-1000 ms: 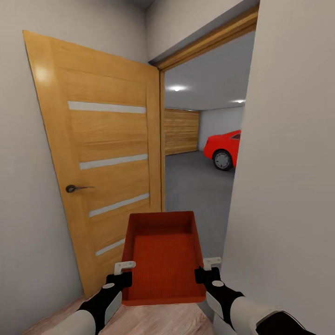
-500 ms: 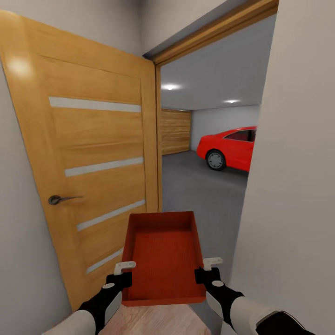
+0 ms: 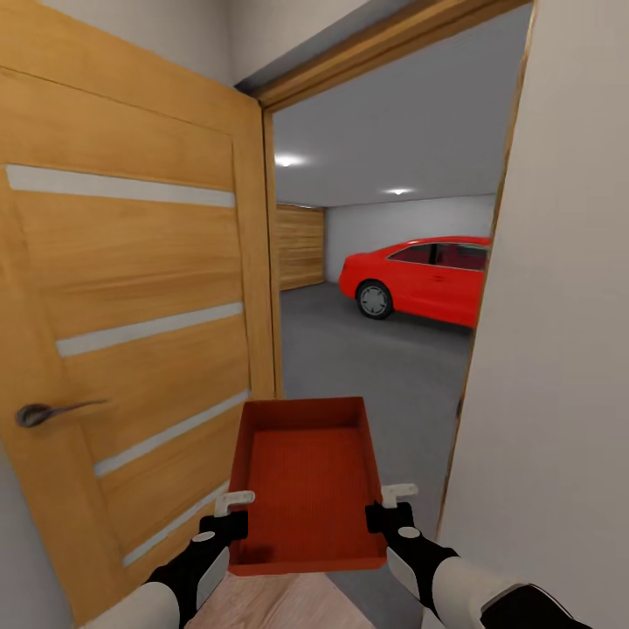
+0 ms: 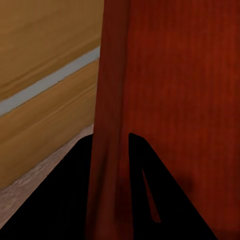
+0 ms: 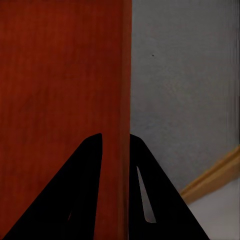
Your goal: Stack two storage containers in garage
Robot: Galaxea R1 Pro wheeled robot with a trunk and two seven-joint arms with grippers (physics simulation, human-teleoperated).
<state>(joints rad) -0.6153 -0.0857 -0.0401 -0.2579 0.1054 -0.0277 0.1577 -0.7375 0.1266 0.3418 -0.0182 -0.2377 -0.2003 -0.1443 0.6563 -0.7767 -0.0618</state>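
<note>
Up front in the head view, an orange-red plastic tub [image 3: 306,480] with thin straight walls and a finely ribbed bottom is carried level between the two arms. The left gripper [image 3: 229,517] clamps the tub's left wall near the close corner, and the right gripper [image 3: 390,509] clamps the right wall opposite it. A honey-coloured wooden door [image 3: 131,323] with pale horizontal strips and a dark metal lever handle [image 3: 48,412] stands open at the left. Past the wooden door frame [image 3: 384,39] lies the garage, with a dark grey matte floor [image 3: 376,367], a wall of horizontal wooden planks [image 3: 300,246] and a glossy red car [image 3: 419,279]. A plain white wall [image 3: 559,332] stands at the right, and pale wood planks [image 3: 279,603] show under the tub.

From the left wrist, two dark fingers [image 4: 150,200] pinch the tub's thin red wall [image 4: 107,125], with the ribbed inside on one side and the door's wood on the other.

From the right wrist, dark fingers [image 5: 85,195] grip the other thin wall [image 5: 125,100] the same way, with speckled grey floor [image 5: 185,90] beyond it.
</note>
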